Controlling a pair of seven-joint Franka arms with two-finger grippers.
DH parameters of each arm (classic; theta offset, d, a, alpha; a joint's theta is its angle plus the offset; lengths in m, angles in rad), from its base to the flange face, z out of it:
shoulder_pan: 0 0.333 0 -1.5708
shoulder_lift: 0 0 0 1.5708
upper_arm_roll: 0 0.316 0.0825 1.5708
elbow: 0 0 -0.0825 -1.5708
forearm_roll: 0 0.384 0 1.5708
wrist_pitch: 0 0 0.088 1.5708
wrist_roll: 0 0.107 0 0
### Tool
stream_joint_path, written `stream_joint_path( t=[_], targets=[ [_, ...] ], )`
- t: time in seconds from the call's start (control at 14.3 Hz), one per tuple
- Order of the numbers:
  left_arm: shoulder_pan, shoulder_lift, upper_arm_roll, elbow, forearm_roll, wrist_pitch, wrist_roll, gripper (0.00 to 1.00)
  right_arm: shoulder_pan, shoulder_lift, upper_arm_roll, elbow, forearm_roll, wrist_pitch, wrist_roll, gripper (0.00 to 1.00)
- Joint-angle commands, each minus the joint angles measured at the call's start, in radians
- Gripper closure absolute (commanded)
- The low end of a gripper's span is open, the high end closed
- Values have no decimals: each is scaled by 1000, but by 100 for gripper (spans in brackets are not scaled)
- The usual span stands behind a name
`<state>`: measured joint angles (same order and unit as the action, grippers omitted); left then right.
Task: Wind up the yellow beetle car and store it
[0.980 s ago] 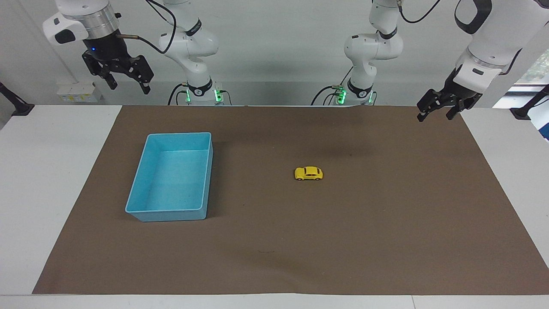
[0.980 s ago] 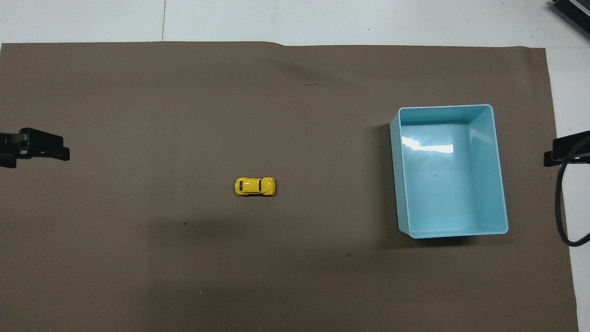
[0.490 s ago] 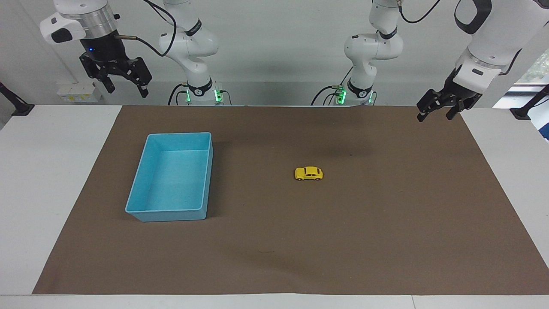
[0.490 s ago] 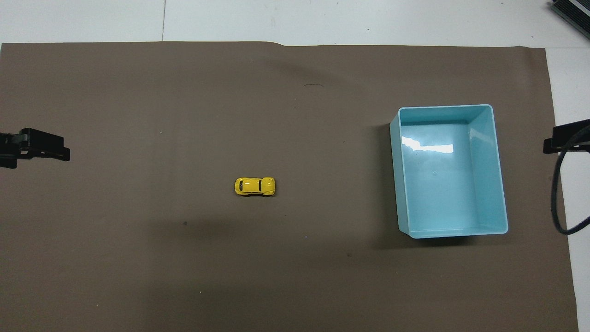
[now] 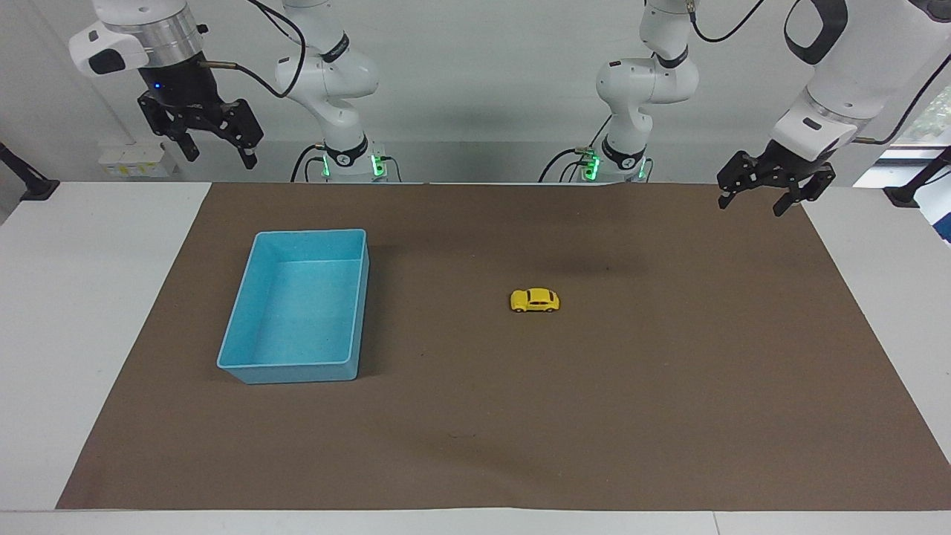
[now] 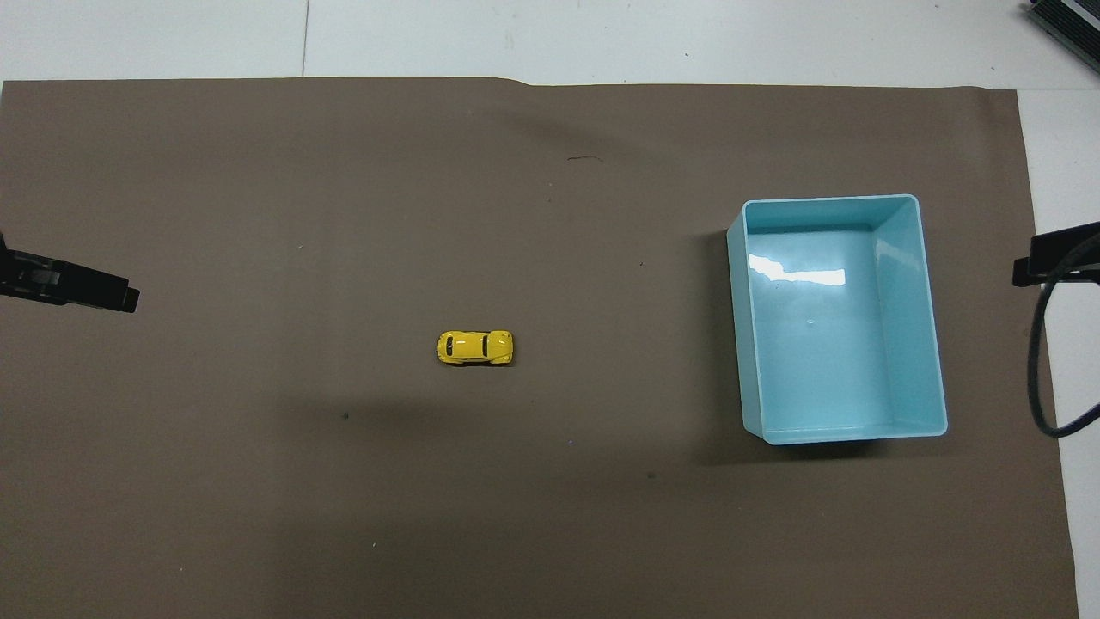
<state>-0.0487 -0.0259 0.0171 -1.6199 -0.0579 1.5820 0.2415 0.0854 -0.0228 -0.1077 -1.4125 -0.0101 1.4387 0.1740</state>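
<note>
Two end effectors hang above the tabletop (image 5: 89,312), both spread and grasping nothing. We see the left end effector (image 5: 765,195) over the mat's (image 5: 594,416) edge at the left arm's end, and the right end effector (image 5: 215,145) up over the mat's side edge, at the right arm's end; only dark tips of each show in the overhead view.

We find the car (image 5: 535,300) on its wheels on the mat, about mid-table, well apart from both end effectors and lying lengthwise along the table. The bin (image 5: 245,357) sits toward the right arm's end, open and with nothing in it. By our reading, nothing of the task is done yet: no grasp, no winding, no storing.

We expect most of the risk to come from the car's size and its wheels. A descent slightly off centre could nudge it, and it would roll along the mat instead of seating between the fingers. Its rounded, glossy body gives little flat surface, so a closing pinch may squirt it out. If winding means dragging it backward, pressing too lightly would let the wheels skid, and letting go early could send it rolling away from the bin.
</note>
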Motion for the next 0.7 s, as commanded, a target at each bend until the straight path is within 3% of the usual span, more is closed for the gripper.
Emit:
stream_joint_path(
  t=[0.0,0.14,0.63],
  targets=[
    [-11,0,3,-20,-5,30,158,0,-9,-12,5,-20,18,25,25,0],
    [-20,14,-6,-20,-7,55,284,0,-9,-12,5,-20,18,25,25,0],
    [-204,73,-8,-44,-16,173,488,0,-10,-12,2,-20,18,20,25,0]
  ],
)
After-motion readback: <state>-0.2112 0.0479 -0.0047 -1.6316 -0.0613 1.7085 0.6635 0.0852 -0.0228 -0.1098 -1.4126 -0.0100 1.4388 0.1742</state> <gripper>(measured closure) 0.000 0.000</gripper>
